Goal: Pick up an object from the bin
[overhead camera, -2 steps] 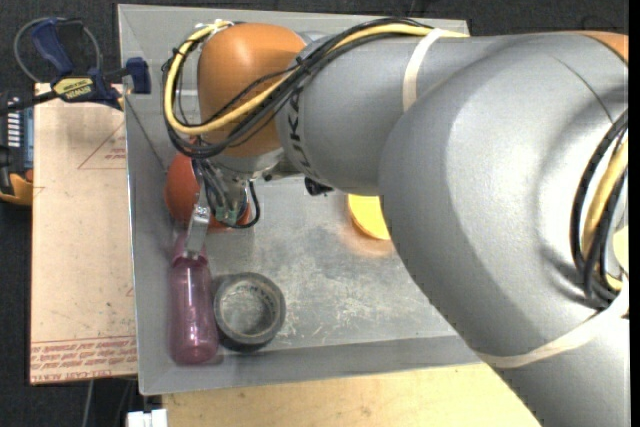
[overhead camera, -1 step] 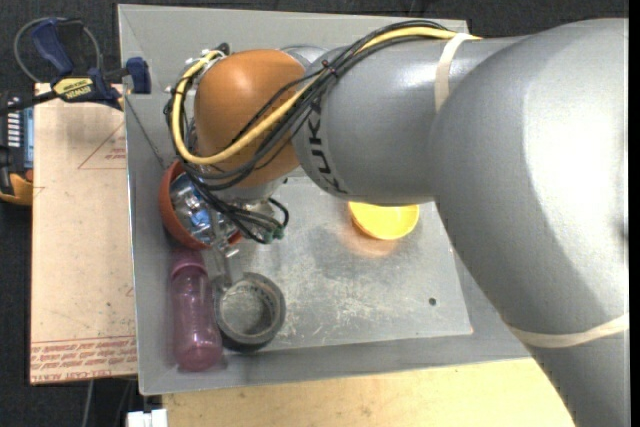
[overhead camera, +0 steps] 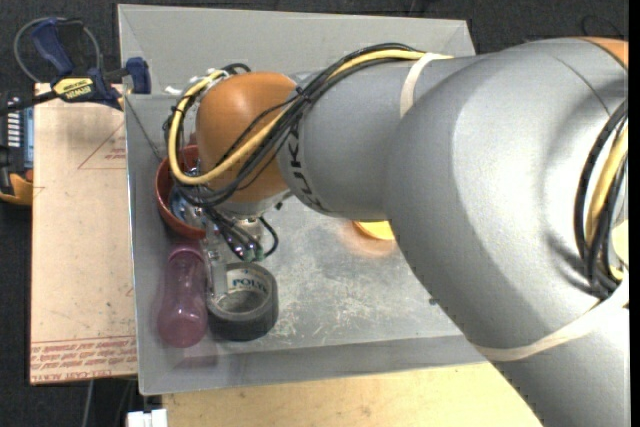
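Note:
My gripper [overhead camera: 217,260] hangs below the orange wrist cover at the bin's left side. It sits right above the left edge of a dark grey tape roll [overhead camera: 243,305] that lies flat near the front left corner. A translucent pink cup [overhead camera: 181,303] lies on its side just left of the roll, touching it. A red bowl [overhead camera: 168,202] stands behind the cup against the left wall, partly hidden by the wrist.
A yellow-orange round thing [overhead camera: 375,231] peeks out from under the arm near the bin's middle. The big grey arm covers the right half and back of the bin. Bare floor shows in front of the arm, right of the tape roll.

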You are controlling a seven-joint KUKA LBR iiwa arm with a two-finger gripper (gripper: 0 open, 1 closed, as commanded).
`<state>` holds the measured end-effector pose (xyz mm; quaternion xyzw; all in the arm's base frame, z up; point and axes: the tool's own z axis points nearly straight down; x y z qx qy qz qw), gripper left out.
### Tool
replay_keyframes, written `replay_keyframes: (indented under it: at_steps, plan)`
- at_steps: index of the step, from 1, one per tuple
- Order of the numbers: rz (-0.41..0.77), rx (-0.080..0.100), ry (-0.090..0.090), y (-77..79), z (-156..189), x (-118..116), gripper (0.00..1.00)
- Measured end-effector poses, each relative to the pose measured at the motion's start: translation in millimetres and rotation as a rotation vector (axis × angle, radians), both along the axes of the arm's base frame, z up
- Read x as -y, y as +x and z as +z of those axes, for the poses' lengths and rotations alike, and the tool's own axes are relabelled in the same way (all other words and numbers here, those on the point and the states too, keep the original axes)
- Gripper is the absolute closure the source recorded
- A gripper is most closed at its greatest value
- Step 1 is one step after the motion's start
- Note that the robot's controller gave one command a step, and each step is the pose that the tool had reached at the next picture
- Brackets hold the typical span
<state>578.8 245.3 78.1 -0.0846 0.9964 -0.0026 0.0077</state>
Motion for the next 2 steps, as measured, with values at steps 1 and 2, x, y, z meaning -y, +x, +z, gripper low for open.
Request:
replay_keyframes:
  at_steps: [1, 2]
  plan:
    - [0.810, 0.046, -0.016, -7.6, 7.8, -2.2, 1.00]
    - [0.811, 0.046, -0.016, -7.5, 7.7, -1.9, 1.00]
